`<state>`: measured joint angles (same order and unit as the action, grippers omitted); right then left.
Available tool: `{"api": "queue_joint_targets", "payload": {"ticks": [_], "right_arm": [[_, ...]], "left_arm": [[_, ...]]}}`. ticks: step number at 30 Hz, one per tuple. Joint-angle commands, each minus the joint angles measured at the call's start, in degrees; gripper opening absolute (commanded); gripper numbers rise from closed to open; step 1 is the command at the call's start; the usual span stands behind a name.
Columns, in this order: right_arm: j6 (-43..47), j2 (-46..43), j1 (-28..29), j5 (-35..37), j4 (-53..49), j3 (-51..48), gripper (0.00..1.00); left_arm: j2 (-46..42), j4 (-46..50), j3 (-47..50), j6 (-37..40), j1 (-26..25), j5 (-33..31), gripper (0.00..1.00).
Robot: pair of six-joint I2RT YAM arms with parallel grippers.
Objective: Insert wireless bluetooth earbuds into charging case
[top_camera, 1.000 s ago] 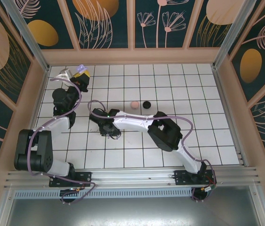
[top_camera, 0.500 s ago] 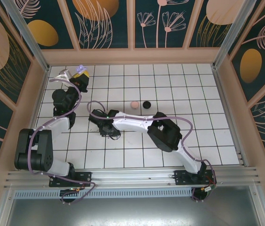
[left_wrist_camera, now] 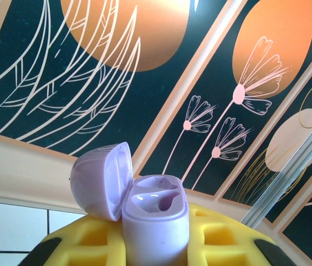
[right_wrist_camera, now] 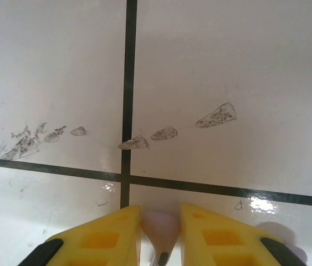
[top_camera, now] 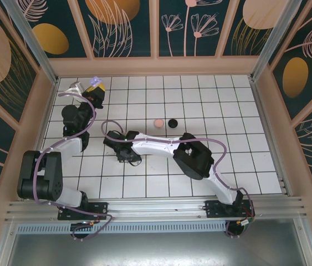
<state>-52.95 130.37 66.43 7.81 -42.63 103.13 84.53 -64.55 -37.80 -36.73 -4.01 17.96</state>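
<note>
Nearest the bases, the right gripper (right_wrist_camera: 161,213) is down on the white tiled table (right_wrist_camera: 228,83), yellow fingers clenched on a tiny pale lilac-pink stemmed earbud (right_wrist_camera: 160,233) whose stem runs back toward the wrist. Further out sit a small round pink case (top_camera: 158,122) and a round black case (top_camera: 172,122) side by side, contents impossible to tell. At the far left corner the left gripper (top_camera: 96,86) grips the open lilac plastic charging case (left_wrist_camera: 156,216), lid swung aside, both wells empty, so that earbud likely travels up, away and left.
</note>
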Motion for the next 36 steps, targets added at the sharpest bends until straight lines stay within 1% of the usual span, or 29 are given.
{"api": "queue_joint_targets", "payload": {"ticks": [1,5,9,15,21,23,24,27,30,36], "right_arm": [[-0.41,1.73,0.90,0.37,-1.93,0.10,0.21],[0.08,0.74,0.60,1.69,-0.91,-0.74,0.17],[1.15,-2.46,-0.22,3.90,2.07,-2.70,0.15],[2.99,-9.50,-2.63,6.80,6.05,-6.84,0.14],[6.24,-18.66,-6.97,8.92,10.19,-13.19,0.14],[7.87,-21.99,-8.78,9.57,11.67,-15.55,0.14],[8.95,-23.71,-9.81,9.82,12.52,-16.78,0.14],[12.33,-29.20,-13.00,10.47,14.73,-20.03,0.14],[15.53,-33.71,-16.39,10.31,16.42,-22.53,0.14],[23.02,-41.57,-21.59,9.65,19.75,-24.78,0.14]], "left_arm": [[0.46,-3.80,-0.07,-0.92,0.41,1.18,0.00],[0.62,-3.78,-0.33,-0.94,0.41,2.35,0.00],[0.81,-2.87,-1.38,-0.62,0.41,6.06,0.00],[-0.13,-1.24,-2.71,0.21,0.41,10.68,0.00],[-0.77,-1.07,-3.85,0.05,0.41,16.03,0.00],[-0.52,-2.48,-3.78,-0.69,0.32,17.44,0.00],[-0.34,-4.80,-3.06,-1.06,0.17,18.09,0.00],[-0.33,-10.67,-0.44,-1.42,-0.44,17.65,0.00],[-0.33,-12.56,1.13,0.79,-1.79,17.53,0.00],[-0.26,-13.39,3.71,10.54,-7.51,19.05,0.01]]}}
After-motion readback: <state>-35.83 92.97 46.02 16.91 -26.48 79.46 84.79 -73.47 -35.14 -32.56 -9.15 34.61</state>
